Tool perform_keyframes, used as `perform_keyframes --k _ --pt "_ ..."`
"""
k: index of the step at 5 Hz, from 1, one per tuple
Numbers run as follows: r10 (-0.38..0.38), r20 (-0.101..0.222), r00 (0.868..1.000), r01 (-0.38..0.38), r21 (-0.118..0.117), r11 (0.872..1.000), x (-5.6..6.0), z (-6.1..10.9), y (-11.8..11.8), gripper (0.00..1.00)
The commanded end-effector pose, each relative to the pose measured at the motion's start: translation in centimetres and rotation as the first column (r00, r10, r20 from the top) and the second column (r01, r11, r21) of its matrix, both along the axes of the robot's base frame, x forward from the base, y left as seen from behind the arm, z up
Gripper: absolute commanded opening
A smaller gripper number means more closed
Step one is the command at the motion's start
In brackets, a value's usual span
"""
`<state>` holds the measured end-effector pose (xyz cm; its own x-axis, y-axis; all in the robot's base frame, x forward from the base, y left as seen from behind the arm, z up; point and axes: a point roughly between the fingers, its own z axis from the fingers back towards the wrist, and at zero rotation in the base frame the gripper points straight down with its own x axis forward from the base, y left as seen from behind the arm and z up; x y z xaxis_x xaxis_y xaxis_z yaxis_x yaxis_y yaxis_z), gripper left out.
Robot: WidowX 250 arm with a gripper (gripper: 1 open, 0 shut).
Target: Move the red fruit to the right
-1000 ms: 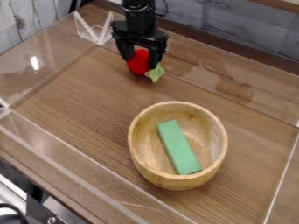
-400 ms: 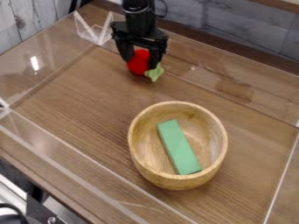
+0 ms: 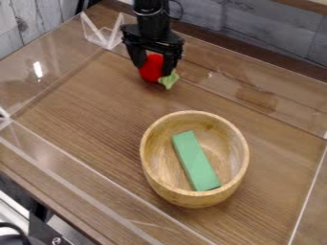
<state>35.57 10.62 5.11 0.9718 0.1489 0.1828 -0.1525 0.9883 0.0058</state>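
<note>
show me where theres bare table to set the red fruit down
Bare wood lies right of the gripper and red fruit, between them and the right clear wall. A wide bare strip also runs left of the bowl to the front-left wall. The bowl holds the green block. It is crowded at the back, around the gripper's open jaws.

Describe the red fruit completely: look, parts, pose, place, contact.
The red fruit is small, round, bright red and matte-looking, with a light-green leafy piece at its lower right. It lies on the wooden table near the far edge, well apart from the wooden bowl. The open gripper straddles it; actual contact can't be told.
</note>
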Motion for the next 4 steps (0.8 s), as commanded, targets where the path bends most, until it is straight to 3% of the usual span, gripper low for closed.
perform_keyframes --k 1,3,4 --pt "0.001 0.056 0.998 -0.002 0.013 1.000 0.62 1.65 0.09 1.00" --pt "0.004 0.073 0.997 -0.005 0.013 1.000 0.72 1.90 -0.04 1.00" --pt "0.003 0.079 0.997 -0.005 0.019 1.000 0.91 2.29 -0.25 0.00"
